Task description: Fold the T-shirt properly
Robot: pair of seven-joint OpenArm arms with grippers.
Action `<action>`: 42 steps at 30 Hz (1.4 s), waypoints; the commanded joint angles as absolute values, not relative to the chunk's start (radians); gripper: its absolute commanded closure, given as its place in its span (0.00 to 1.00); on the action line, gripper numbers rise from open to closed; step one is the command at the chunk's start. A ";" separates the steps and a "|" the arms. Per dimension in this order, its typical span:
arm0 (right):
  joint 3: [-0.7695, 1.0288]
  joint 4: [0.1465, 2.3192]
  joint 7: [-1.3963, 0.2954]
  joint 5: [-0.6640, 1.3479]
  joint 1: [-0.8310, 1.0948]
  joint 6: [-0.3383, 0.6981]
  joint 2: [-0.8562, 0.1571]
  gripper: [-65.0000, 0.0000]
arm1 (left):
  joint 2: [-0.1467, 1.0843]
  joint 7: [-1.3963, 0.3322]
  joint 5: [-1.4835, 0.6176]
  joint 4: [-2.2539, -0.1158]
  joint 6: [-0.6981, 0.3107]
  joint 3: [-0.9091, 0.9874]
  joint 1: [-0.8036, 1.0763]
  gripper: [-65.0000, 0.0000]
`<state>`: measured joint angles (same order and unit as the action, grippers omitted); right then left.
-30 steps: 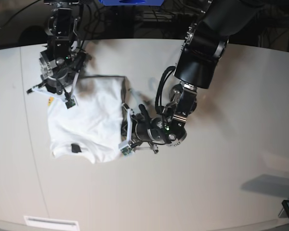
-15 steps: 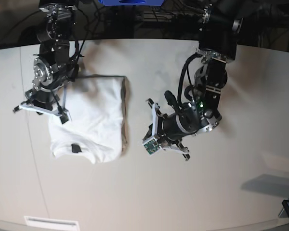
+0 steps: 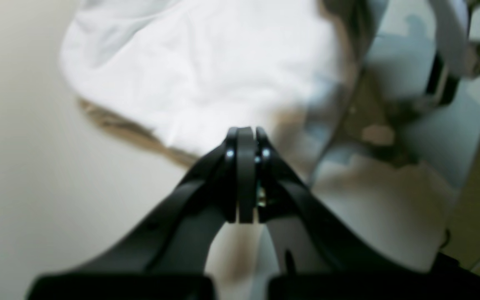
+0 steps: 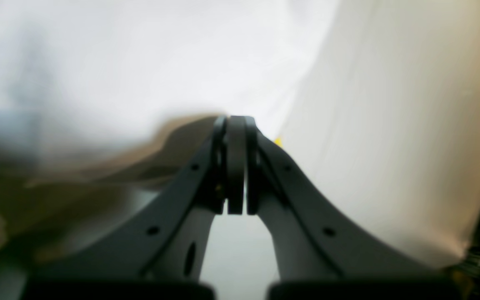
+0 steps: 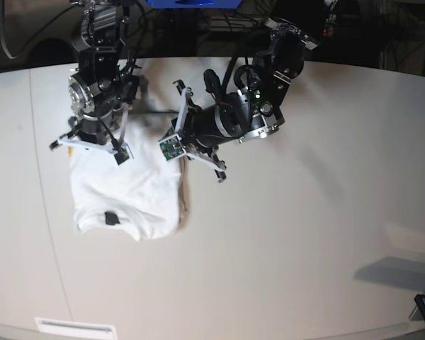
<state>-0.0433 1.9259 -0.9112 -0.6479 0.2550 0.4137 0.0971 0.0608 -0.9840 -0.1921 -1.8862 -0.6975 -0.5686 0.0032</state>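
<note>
Though folded T-shirt (image 5: 127, 191) shows a dark neck label (image 5: 111, 219), unreadable, both tools are closed, empty.

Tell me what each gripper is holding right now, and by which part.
Nothing. The left gripper and the right gripper are both shut with no cloth between the jaws. The T-shirt lies folded on the table.
</note>
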 commanded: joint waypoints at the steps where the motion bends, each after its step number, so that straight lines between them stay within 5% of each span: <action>1: -0.041 1.943 -0.901 -0.638 0.254 0.403 0.099 1.00 | 0.058 -0.970 -0.202 -1.876 -0.698 -0.570 -0.002 1.00; 16: -0.041 1.781 -0.892 -0.533 0.282 0.300 0.091 1.00 | 0.116 -0.923 -0.200 -1.662 -0.698 -0.595 0.054 1.00; 27: -0.048 1.936 -0.900 -0.556 0.282 0.300 0.090 1.00 | 0.170 -0.928 -0.203 -1.827 -0.698 -0.558 0.050 1.00; 33: -0.085 1.969 -0.898 -0.682 0.254 0.306 0.093 1.00 | 0.104 -0.929 -0.202 -1.899 -0.698 -0.479 0.024 1.00; 42: -0.110 1.870 -0.894 -0.680 0.231 0.305 0.097 1.00 | 0.018 -0.923 -0.200 -1.687 -0.698 -0.486 -0.008 1.00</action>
<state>-0.1089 1.8557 -0.9035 -0.6731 0.2371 0.3126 0.0895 0.0170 -0.9314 -0.1898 -1.6745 -0.6933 -0.4866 -0.0002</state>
